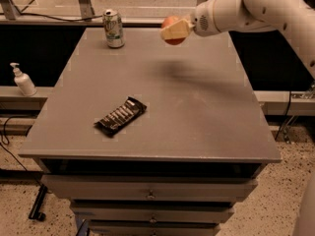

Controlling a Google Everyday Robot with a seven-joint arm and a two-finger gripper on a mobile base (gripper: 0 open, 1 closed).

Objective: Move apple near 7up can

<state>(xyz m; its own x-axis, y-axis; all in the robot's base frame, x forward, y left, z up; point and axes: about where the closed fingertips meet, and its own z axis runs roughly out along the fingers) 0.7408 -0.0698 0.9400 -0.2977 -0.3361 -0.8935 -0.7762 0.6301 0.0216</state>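
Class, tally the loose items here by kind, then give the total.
Fruit: 1, the apple, held in the gripper above the far side of the table.
Drink cans: 1, the 7up can, upright near the far left corner.
Snack bars: 1, the snack bar in a dark wrapper, on the table.
Pump bottles: 1, the white pump bottle, left of the table.
Total: 4

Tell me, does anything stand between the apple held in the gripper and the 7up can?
Nothing visible does. The gripper holds the apple above the table, right of the 7up can, with only bare tabletop between them. The snack bar lies nearer the front, off that path.
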